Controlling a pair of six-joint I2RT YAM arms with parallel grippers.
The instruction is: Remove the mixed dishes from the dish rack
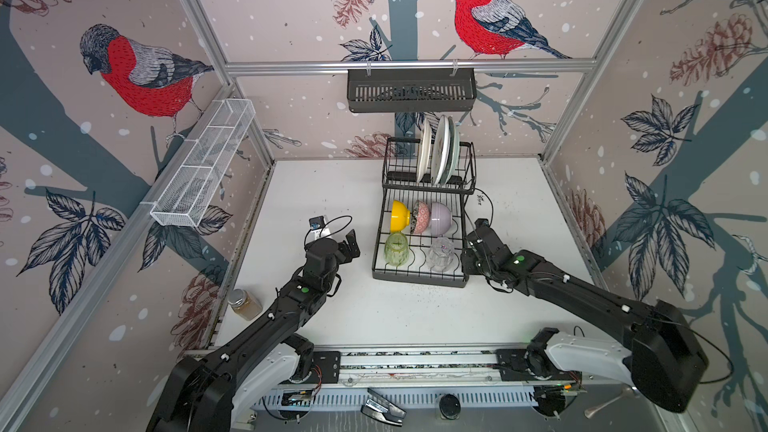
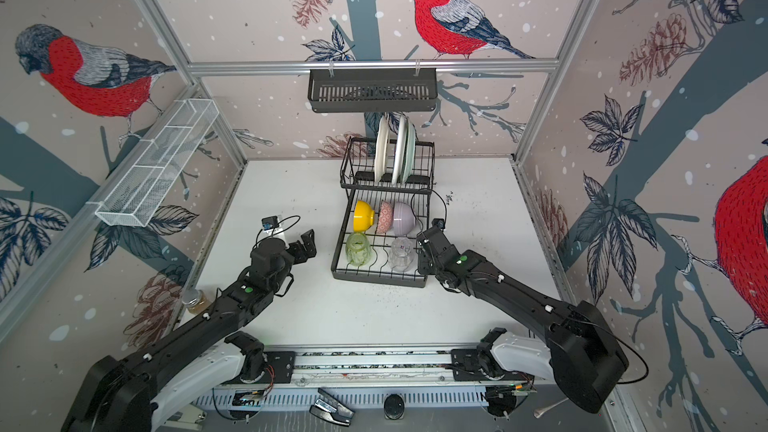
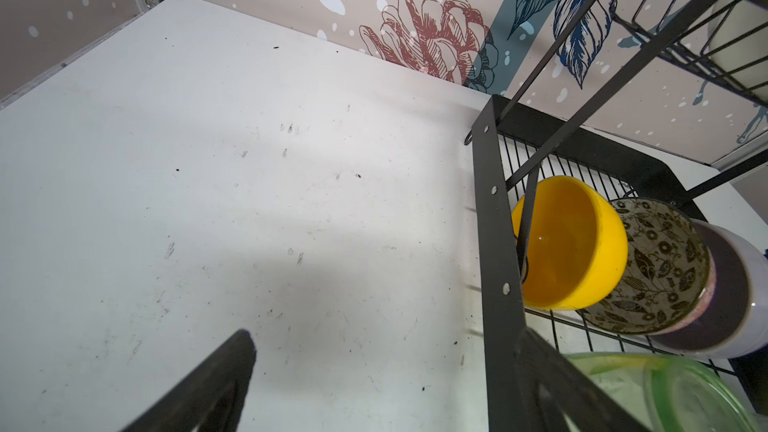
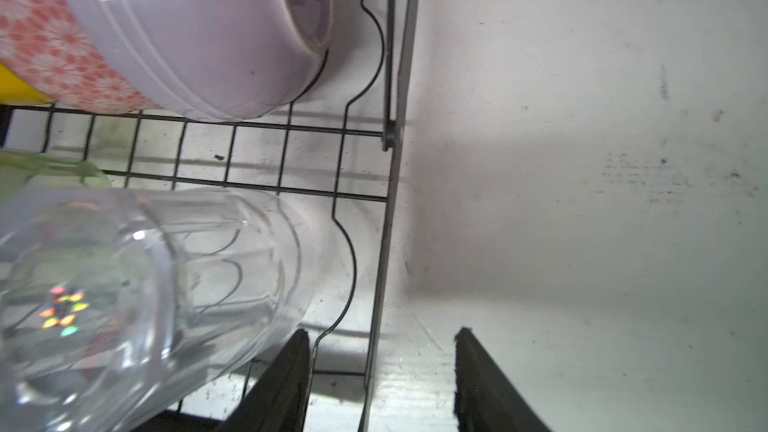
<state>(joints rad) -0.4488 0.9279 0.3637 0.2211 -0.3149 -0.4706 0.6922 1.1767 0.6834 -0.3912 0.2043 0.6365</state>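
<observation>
Scuffed white bench (image 1: 324, 184), bird wallpaper (image 1: 291, 14) all round. Dish rack (image 1: 419, 280) sits mid-frame in both top views, fully loaded. My left claw (image 1: 352, 248) is spread wide and empty. Right claw (image 4: 382, 331) is spread astride the rack's rim, hard to see from above, with the clear tumbler (image 4: 124, 284) half cropped.

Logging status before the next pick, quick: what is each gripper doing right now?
Left gripper: open, holding nothing, beside the dish rack.
Right gripper: open, holding nothing, jaws either side of the dish rack's side rim.
</observation>
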